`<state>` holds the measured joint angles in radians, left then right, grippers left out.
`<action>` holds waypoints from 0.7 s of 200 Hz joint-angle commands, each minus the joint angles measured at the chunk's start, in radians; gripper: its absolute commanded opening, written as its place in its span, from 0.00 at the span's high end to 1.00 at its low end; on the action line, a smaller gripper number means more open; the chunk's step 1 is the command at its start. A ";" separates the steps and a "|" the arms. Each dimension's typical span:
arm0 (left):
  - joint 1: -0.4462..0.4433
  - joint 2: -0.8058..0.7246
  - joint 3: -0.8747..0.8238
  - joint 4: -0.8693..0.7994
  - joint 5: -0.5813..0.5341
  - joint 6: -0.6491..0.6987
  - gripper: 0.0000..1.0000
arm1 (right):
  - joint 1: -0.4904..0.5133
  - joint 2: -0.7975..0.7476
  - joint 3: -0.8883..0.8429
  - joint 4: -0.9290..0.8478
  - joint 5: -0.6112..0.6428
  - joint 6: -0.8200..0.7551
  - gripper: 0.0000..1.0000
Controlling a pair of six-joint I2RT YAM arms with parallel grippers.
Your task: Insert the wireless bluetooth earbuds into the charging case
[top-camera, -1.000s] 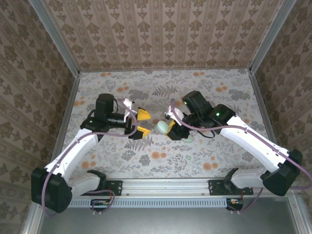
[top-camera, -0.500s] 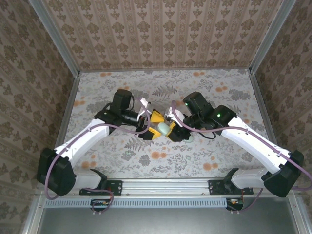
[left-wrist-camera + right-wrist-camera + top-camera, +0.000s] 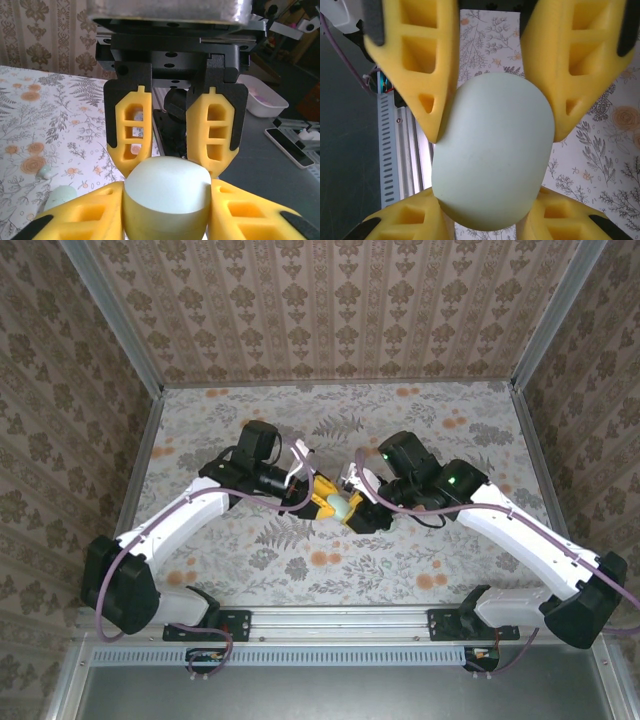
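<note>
Both now clasp the charging case (image 3: 492,150): left gripper (image 3: 329,501), right gripper (image 3: 353,513).

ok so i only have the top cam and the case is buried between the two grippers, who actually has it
Observer: Both. In the left wrist view the left gripper pinches the charging case on both sides, while the right gripper clamps its other end.
Operator: lid open yet
Observer: No. The right wrist view shows a smooth closed pebble with no gap anywhere.
Operator: and the earbuds
Observer: Not in the case. The left wrist view shows what look like the earbuds, two pale mint bits lying on the table. The nearer one is partly behind the left finger.
</note>
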<state>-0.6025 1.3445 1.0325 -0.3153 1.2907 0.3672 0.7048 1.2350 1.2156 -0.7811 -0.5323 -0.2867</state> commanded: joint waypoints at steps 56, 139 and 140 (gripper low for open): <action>0.005 -0.074 -0.098 0.344 -0.079 -0.311 0.76 | -0.042 -0.088 -0.097 0.218 -0.050 0.147 0.40; 0.013 -0.194 -0.264 0.765 -0.240 -0.688 0.75 | -0.096 -0.051 -0.084 0.281 -0.194 0.176 0.38; 0.013 -0.194 -0.265 0.770 -0.240 -0.692 0.75 | -0.097 -0.051 -0.084 0.282 -0.194 0.176 0.38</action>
<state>-0.5941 1.1790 0.7971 0.2569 1.0874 -0.1604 0.6201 1.1687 1.1152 -0.5560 -0.6479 -0.1223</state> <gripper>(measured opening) 0.332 0.618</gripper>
